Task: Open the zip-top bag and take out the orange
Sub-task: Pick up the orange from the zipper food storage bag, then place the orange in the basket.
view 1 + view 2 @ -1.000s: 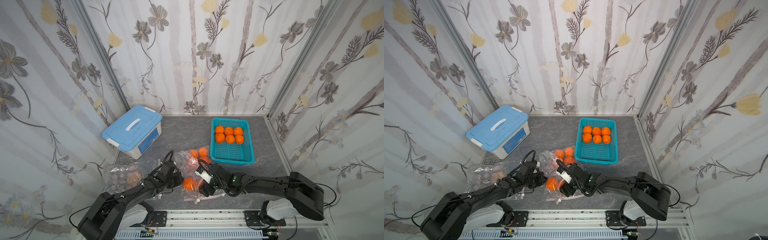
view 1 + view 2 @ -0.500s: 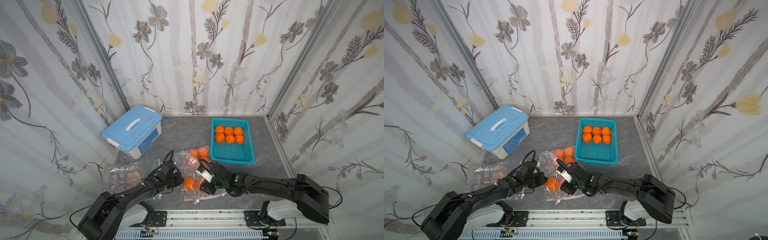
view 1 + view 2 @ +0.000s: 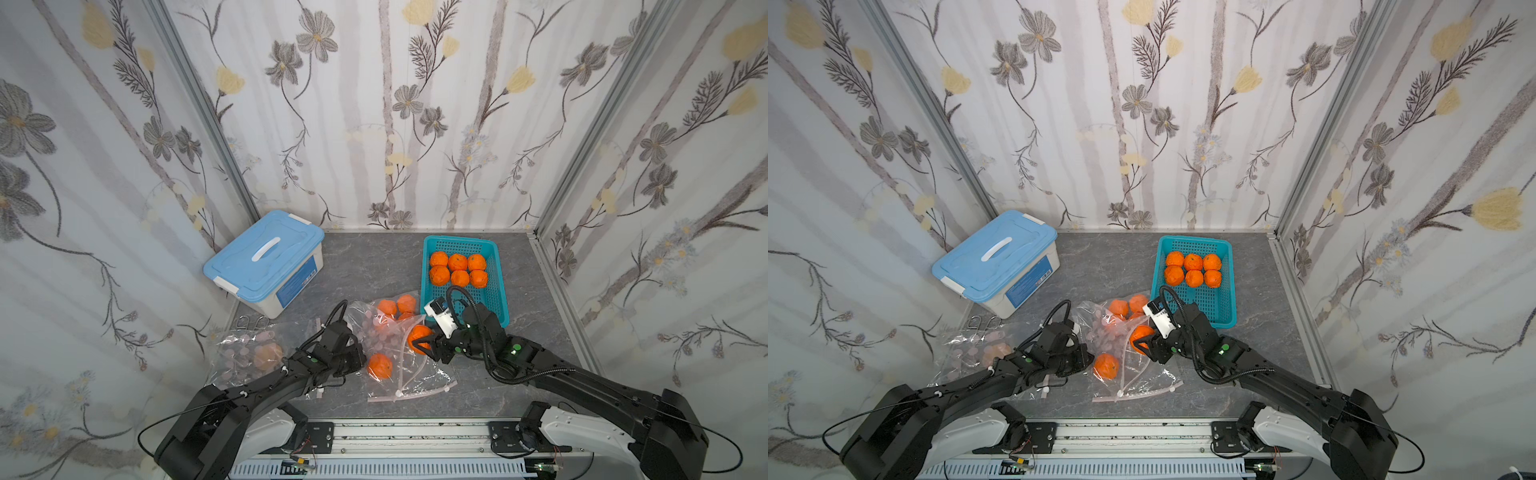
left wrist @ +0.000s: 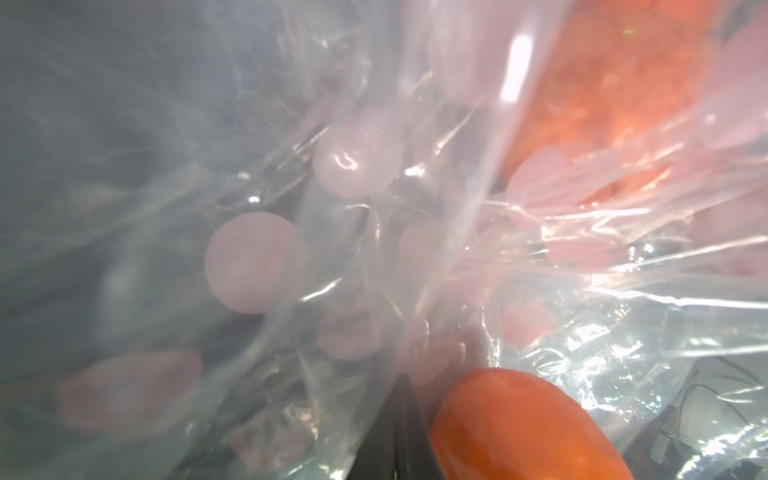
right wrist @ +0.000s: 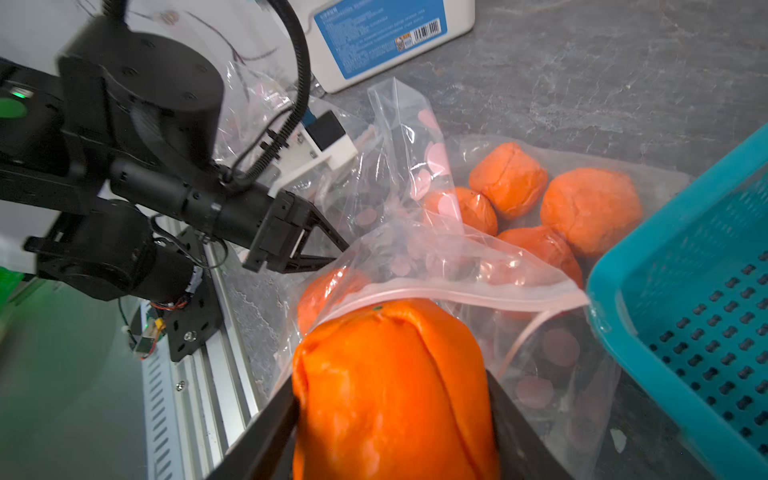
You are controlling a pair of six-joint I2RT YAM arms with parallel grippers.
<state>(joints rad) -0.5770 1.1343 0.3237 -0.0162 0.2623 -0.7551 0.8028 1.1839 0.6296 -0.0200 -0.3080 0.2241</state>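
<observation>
The zip-top bag (image 3: 382, 332) is lying toward the six o'clock edge of the desk (image 3: 374, 257) with its zip strip (image 5: 457, 293) already parted, so the opening step looks done. The left gripper (image 5: 341, 249) is pinching the bag's film at its nine o'clock side, jaws closed tight. The right gripper (image 5: 390, 419) is clasping the orange (image 5: 386, 374) between half-spread jaws at the bag's mouth, at three o'clock. I judge that the remaining step is drawing it clear, perhaps toward the teal basket (image 3: 457, 240) at one o'clock.
</observation>
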